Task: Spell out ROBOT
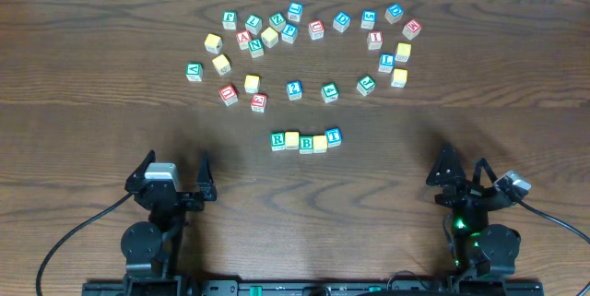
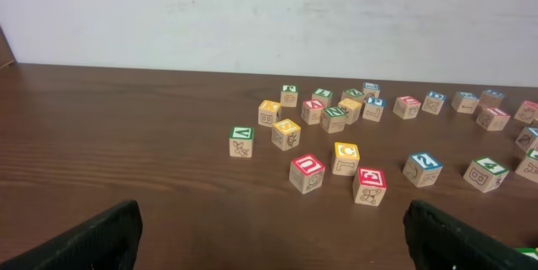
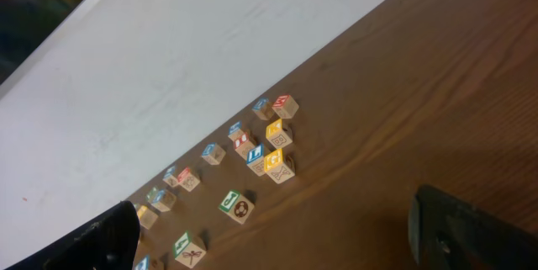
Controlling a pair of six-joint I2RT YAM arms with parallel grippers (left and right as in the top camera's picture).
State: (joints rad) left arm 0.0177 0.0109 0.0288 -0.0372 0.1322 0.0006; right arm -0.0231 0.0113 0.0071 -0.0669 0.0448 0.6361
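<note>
1. ROBOT row [image 1: 306, 140] lies at mid-table, five cubes running left to right, each touching the next.
2. From the left it has the R cube [image 1: 277, 139] with a green border, the first yellow cube [image 1: 292, 139], the B cube [image 1: 306, 144] with a green border, the second yellow cube [image 1: 320, 143], and the T cube [image 1: 333, 136] with a blue border.
3. The letters on the two yellow faces are too small to read from overhead.
4. The row is not quite straight: the B cube and the second yellow cube sit a little nearer, and the T cube sits a little farther.
5. The loose cubes [image 1: 294, 89] are scattered across the far side of the table [image 1: 92, 102], all apart from the row.
6. The left gripper [image 1: 176, 165] is at the near left, well apart from the row. Its fingers are spread wide with nothing between them.
7. The right gripper [image 1: 464, 169] is at the near right, also well apart from the row. Its fingers are spread wide and hold nothing.
8. The left wrist view looks over the loose cubes toward a white wall [image 2: 252, 9] at the far edge.
</note>
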